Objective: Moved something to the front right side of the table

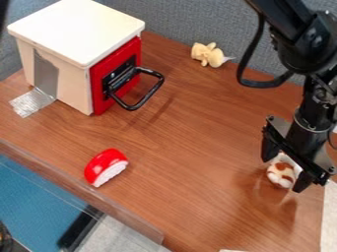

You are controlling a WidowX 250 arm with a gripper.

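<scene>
Your jaws (284, 174) hang low at the right of the worktop (191, 128), pointing down, with the brown-and-white toy (281, 172) between them. You cannot tell from here whether they clench it or are loose around it, nor whether its underside bears on the wood. That toy is most likely the thing your task means: it lies well to the right, though the near right corner still leaves you some way to go. Coming from above lets you set it down without dragging it. Make sure of your grip before any sideways move, as a soft, rounded thing like this could slip or roll out.

The one container you have is the white box (79, 29) at the far left. Its red door (135, 49) faces right and looks shut, so you cannot tell what is inside. The black handle (150, 95) juts out over the wood. Silvery tape (33, 102) runs from the box's side down to the worktop, probably to keep it from shifting when the handle is pulled.

The red-and-white piece (104, 162) lies near left, and the pale yellow toy (207, 54) by the far edge. Both are well apart from your jaws, so neither should hinder a short move nearer.
</scene>
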